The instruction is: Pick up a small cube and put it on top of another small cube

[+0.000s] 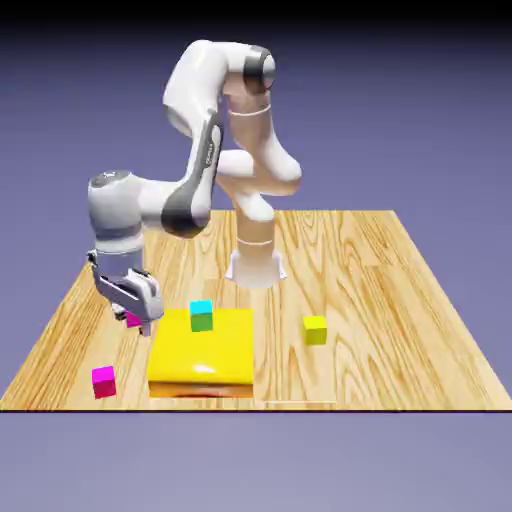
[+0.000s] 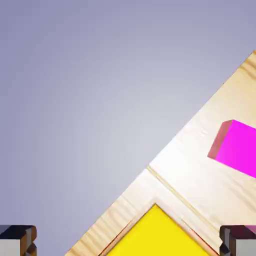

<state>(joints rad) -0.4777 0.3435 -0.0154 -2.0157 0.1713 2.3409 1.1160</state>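
Two small magenta-pink cubes lie on the wooden table. One small cube (image 1: 104, 381) sits near the front edge at the exterior view's left. The other small cube (image 1: 132, 320) peeks out from behind my gripper (image 1: 148, 318), which hangs low beside the yellow block's left edge. In the hand view my gripper (image 2: 128, 242) is open: the grey fingertips (image 2: 17, 241) stand far apart at the bottom corners with nothing between them. A small cube (image 2: 237, 147) shows at the right of that view, up from the right fingertip; which of the two it is I cannot tell.
A flat yellow block (image 1: 202, 352) lies beside the gripper, and its corner (image 2: 157, 235) shows in the hand view. A cube with a cyan top and a green front sits on the block near its far edge. A yellow-green cube (image 1: 316, 329) lies further right.
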